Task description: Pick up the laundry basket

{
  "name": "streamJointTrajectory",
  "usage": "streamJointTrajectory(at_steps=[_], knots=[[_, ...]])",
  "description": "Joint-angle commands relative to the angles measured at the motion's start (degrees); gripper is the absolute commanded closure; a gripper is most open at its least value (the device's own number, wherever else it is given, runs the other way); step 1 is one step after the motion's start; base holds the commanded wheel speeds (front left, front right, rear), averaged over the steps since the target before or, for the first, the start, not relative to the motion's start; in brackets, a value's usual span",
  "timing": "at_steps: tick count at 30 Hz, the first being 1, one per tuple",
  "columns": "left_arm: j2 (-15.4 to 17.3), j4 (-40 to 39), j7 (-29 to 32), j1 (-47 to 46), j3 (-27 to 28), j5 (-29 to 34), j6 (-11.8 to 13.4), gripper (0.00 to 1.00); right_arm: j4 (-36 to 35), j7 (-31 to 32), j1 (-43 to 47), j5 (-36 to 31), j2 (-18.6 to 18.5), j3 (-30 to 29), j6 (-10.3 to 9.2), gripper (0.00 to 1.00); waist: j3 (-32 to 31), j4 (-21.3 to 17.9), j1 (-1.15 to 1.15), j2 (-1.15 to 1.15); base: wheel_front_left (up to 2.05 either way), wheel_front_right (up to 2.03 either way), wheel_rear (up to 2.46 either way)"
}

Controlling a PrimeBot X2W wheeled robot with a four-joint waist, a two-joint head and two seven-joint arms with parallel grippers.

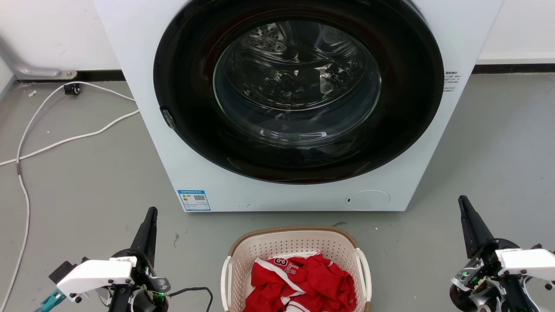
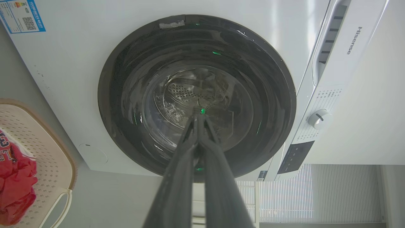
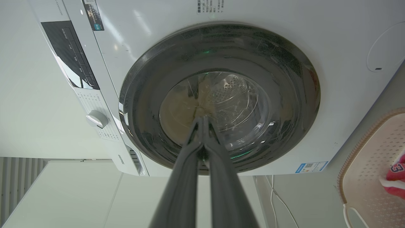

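The laundry basket (image 1: 295, 245), cream perforated plastic with a brown rim and white side handles, stands on the floor low in the head view's middle, holding a red and white garment (image 1: 303, 279). Its edge also appears in the left wrist view (image 2: 47, 152) and the right wrist view (image 3: 367, 158). My left gripper (image 1: 151, 211) is shut, fingers pointing up, well left of the basket and apart from it; its tips meet in its own view (image 2: 198, 117). My right gripper (image 1: 462, 199) is shut too, far right of the basket, tips together in the right wrist view (image 3: 202, 118).
A white front-loading washing machine (image 1: 182, 143) with a closed dark round door (image 1: 299, 91) stands right behind the basket. White cables (image 1: 65, 138) trail over the grey floor at the left. Bare floor lies between each gripper and the basket.
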Motion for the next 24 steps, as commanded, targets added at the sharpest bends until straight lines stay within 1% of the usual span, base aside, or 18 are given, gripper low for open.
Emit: streamJointTrajectory(at_steps=[1, 6, 7, 8, 16, 21, 24], knots=[[0.0, 0.1, 0.1, -0.6, 0.2, 0.3, -0.2, 1.00, 0.1, 0.1, -0.6, -0.4, 0.2, -0.1, 0.02, 1.00, 0.0, 0.0, 0.00, 0.00, 0.00, 0.00, 0.00], [0.0, 0.1, 0.1, -0.6, 0.2, 0.3, -0.2, 1.00, 0.1, 0.2, -0.6, -0.3, 0.2, -0.1, 0.02, 1.00, 0.0, 0.0, 0.00, 0.00, 0.00, 0.00, 0.00], [0.0, 0.0, 0.0, 0.0, 0.0, 0.0, 0.0, 0.00, 0.0, 0.0, 0.0, -0.2, 0.0, 0.0, 0.00, 0.00, 0.0, 0.0, 0.00, 0.00, 0.00, 0.00, 0.00], [-0.2, 1.0, -0.2, 0.7, -0.4, -0.1, 0.1, 0.00, 0.9, -0.2, 0.8, -0.3, 0.1, 0.1, 0.00, 0.00, 0.0, 0.0, 0.00, 0.00, 0.00, 0.00, 0.00], [-0.2, 0.8, -2.3, -0.1, -2.7, 0.3, 0.0, 0.00, 0.0, -2.1, 1.1, -1.5, 0.0, 1.1, 0.00, 0.00, 0.0, 0.0, 0.00, 0.00, 0.00, 0.00, 0.00], [-0.2, 0.0, -3.7, -0.6, -3.7, 2.5, 0.0, 0.00, -0.5, -3.7, 1.2, -4.6, -0.5, 2.2, 0.00, 0.00, 0.0, 0.0, 0.00, 0.00, 0.00, 0.00, 0.00], [-0.2, -0.9, -4.5, -0.6, -4.2, 5.1, 0.0, 0.00, -0.7, -4.5, 1.2, -7.5, -0.7, 2.7, 0.00, 0.00, 0.0, 0.1, 0.00, 0.00, 0.00, 0.00, 0.00]])
